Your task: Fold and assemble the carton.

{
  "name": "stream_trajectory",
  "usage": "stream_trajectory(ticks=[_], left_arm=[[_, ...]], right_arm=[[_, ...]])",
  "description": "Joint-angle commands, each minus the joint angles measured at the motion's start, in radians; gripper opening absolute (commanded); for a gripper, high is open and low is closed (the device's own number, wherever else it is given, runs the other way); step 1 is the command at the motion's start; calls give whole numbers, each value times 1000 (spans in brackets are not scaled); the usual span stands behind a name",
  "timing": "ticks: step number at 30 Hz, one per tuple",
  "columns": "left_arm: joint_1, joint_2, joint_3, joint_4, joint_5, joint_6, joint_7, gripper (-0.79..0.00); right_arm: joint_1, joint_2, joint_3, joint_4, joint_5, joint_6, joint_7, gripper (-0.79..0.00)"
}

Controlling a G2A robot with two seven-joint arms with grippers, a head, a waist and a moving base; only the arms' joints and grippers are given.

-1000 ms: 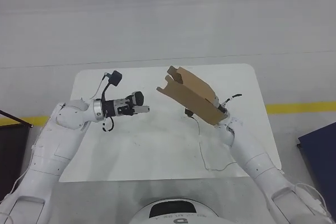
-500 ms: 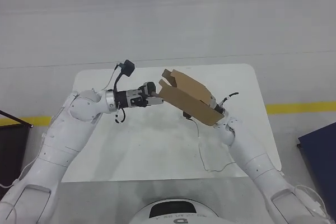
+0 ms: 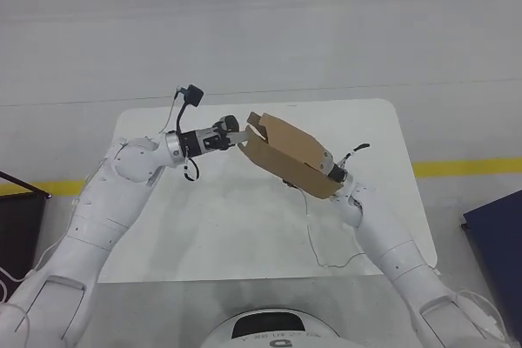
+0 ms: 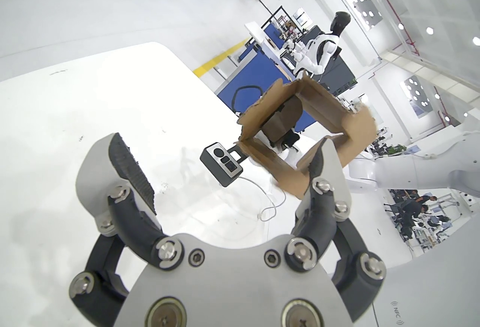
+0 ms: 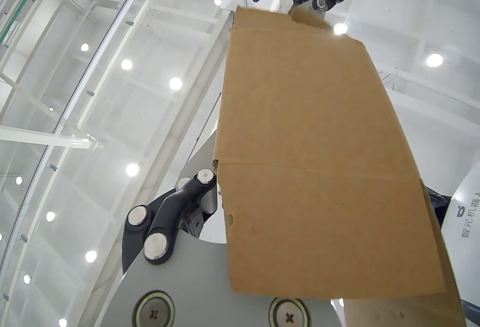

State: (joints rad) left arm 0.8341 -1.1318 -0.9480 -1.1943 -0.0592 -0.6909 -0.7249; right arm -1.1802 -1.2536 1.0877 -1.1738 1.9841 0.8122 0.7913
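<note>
A brown carton (image 3: 289, 153) is held up above the white table (image 3: 200, 226) as an open-ended tube, slanting from the middle toward the right. My right gripper (image 3: 335, 171) is shut on its lower right end; one of its fingers (image 5: 200, 190) shows beside the cardboard wall (image 5: 318, 163). My left gripper (image 3: 236, 138) is open at the carton's upper left end. In the left wrist view one fingertip (image 4: 325, 160) lies against an end flap (image 4: 352, 141), while the other pad (image 4: 127, 171) stands apart over the table. The tube's hollow inside (image 4: 288, 122) faces the left gripper (image 4: 225, 171).
A thin white cable (image 3: 316, 233) trails across the table under the right arm. The table's near edge (image 3: 244, 280) lies close to the robot. The left half of the table (image 3: 157, 235) is bare.
The left arm has swung from the left half of the table to the carton's upper left end. The carton has shifted slightly left and lower in the right gripper.
</note>
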Motion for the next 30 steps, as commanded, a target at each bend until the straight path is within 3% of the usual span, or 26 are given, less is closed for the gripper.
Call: stream_trajectory(ticks=[1, 13, 24, 30], left_arm=[[-1, 0, -2, -3, 8, 0, 0, 0], [11, -2, -3, -26, 102, 2, 39, 0], [42, 20, -98, -65, 125, 17, 74, 0], [98, 35, -139, -165, 117, 114, 42, 0]], right_arm=[[0, -2, 1, -1, -1, 1, 0, -785], [-3, -11, 24, 2, -1, -10, -16, -785], [3, -20, 46, 15, 12, -20, -39, -785], [-3, -24, 58, 7, -10, -47, -37, -785]])
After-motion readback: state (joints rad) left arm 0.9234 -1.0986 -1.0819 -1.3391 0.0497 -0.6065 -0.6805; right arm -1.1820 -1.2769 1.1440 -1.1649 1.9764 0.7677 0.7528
